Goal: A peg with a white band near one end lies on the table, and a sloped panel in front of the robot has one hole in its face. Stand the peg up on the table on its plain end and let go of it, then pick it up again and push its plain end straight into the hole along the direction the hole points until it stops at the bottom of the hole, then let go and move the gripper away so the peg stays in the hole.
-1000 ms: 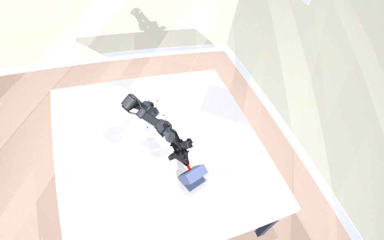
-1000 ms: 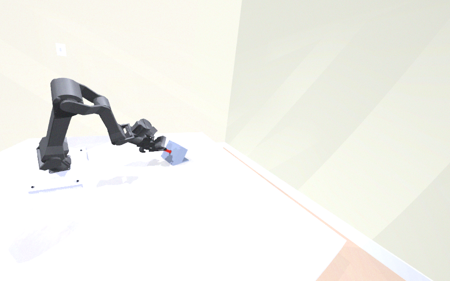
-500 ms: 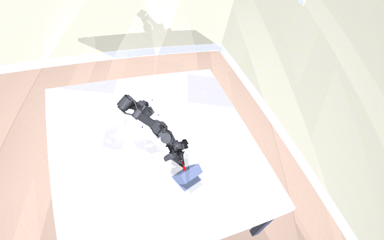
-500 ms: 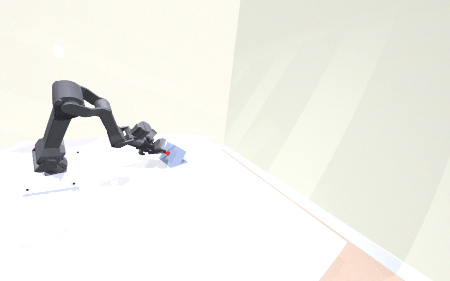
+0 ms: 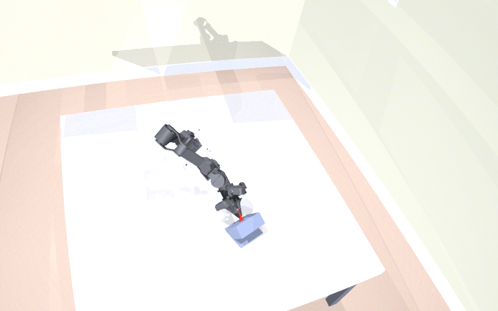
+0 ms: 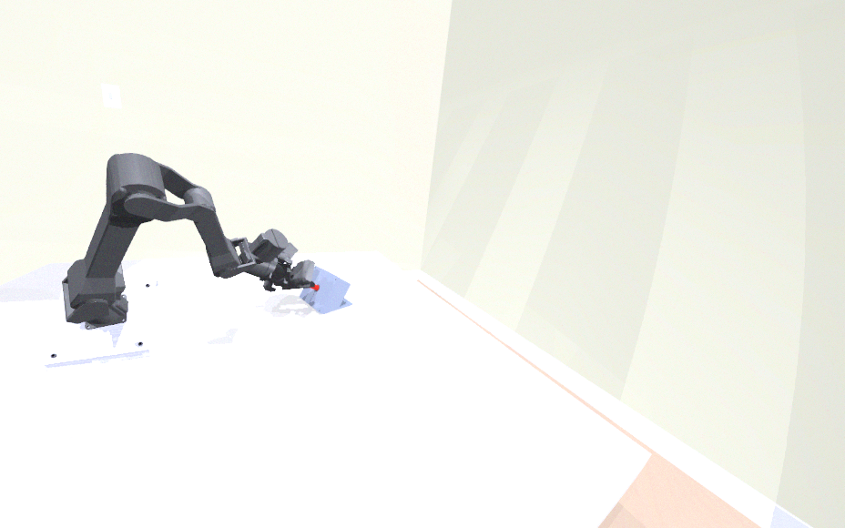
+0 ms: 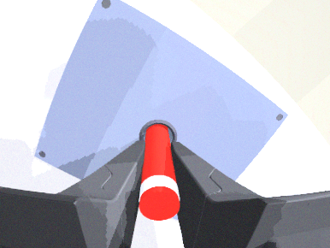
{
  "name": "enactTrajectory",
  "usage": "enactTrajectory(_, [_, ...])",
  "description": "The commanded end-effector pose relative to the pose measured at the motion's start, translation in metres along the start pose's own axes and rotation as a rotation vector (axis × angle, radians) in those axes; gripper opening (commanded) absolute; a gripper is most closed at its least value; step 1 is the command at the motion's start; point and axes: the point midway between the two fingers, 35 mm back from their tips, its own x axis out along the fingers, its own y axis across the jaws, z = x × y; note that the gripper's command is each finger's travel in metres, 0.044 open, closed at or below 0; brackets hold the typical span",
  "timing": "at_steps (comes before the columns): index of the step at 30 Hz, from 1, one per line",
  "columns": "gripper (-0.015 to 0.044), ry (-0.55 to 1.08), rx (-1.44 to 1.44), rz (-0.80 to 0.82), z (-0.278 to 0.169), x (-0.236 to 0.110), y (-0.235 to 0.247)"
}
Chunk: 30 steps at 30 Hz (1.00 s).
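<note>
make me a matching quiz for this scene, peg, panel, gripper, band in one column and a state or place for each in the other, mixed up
Column 1:
1. peg
2. panel
3. gripper
4. band

Column 2:
a. shut on the peg
b. pale blue, sloped, one hole
c. white, near the end towards the camera
d. red, far end at the hole

Pairs: 1-d, 2-b, 3-a, 4-c

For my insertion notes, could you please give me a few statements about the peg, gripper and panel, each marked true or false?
1. The gripper is shut on the peg. True.
2. The peg's far end is at the hole in the sloped panel. True.
3. The white band sits at the end entering the hole. False: it is near the end facing the wrist camera.
4. The peg stands upright on the table. False: it is held, pointing into the panel.
</note>
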Motion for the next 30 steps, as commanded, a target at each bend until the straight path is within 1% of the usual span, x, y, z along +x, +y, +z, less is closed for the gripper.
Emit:
enactTrajectory(1, [0.0000, -0.005, -0.004, 0.001, 0.0011, 0.0018, -0.0001])
enactTrajectory(9, [0.0000, 0.000, 0.000, 0.000, 0.0001, 0.0003, 0.0000])
enactTrajectory(25, [0.0420, 0.000, 0.000, 0.000, 0.0004, -0.0015, -0.0003])
enactTrajectory(26, [0.0440, 0.000, 0.000, 0.000, 0.0005, -0.0024, -0.0004])
enactTrajectory(30, [0.0440, -0.001, -0.001, 0.001, 0.0012, -0.0068, -0.0009])
